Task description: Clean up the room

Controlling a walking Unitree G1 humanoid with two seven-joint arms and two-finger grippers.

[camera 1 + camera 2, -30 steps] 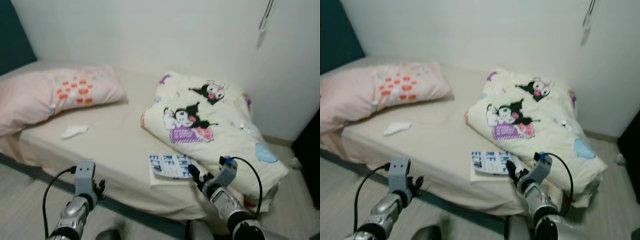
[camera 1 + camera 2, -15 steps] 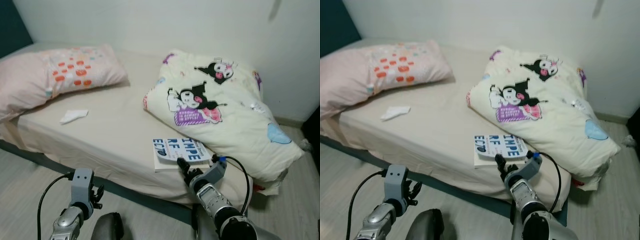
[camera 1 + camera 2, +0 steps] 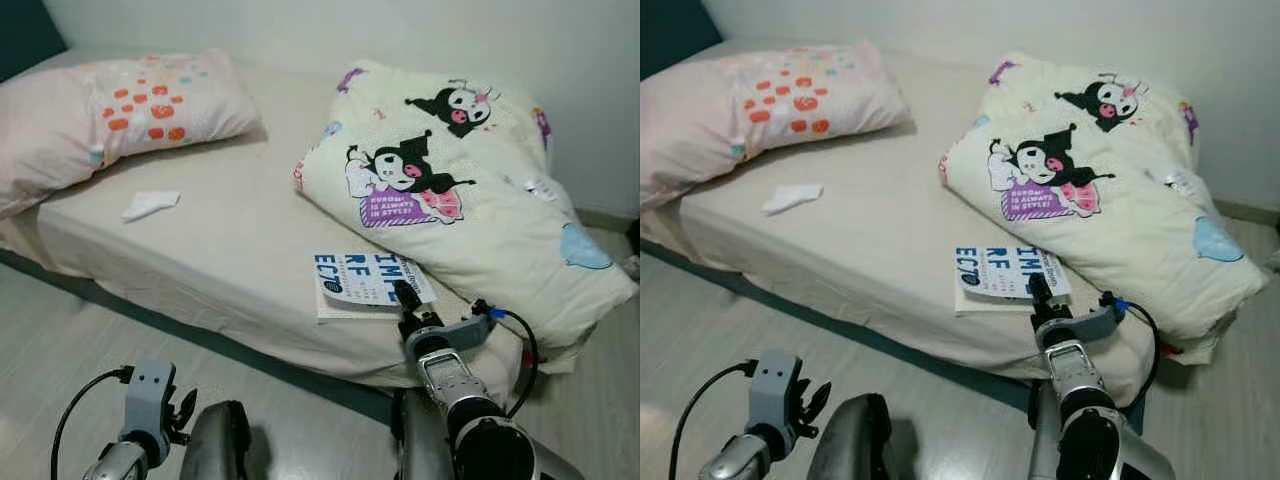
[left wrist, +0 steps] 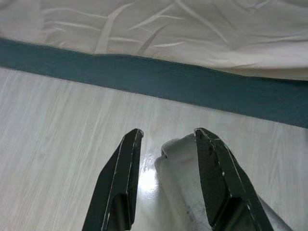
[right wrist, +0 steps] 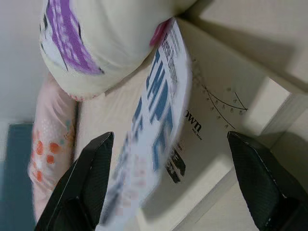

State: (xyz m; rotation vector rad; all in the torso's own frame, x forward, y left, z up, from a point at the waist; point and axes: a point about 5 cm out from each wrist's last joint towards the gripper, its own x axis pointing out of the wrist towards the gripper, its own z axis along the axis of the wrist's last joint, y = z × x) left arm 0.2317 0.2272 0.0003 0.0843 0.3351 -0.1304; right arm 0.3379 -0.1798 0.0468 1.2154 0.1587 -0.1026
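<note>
A white book (image 3: 368,282) with blue lettering lies flat near the bed's front edge, partly against the folded cartoon comforter (image 3: 450,190). My right gripper (image 3: 405,297) sits at the book's near edge. In the right wrist view the gripper (image 5: 169,137) is open, its fingers (image 5: 79,185) spread wide on either side of the book (image 5: 159,110), touching nothing. A small white crumpled tissue (image 3: 150,205) lies on the sheet to the left. My left gripper (image 4: 168,131) hangs low over the floor, open and empty.
A pink pillow (image 3: 110,110) lies at the head of the bed on the left. The teal bed base (image 4: 192,86) runs along the pale wooden floor (image 4: 57,144). My grey knee (image 3: 220,445) shows low in front.
The camera has come closer and tilted down. My right gripper has reached forward to the book's near edge. The left arm has dropped lower.
</note>
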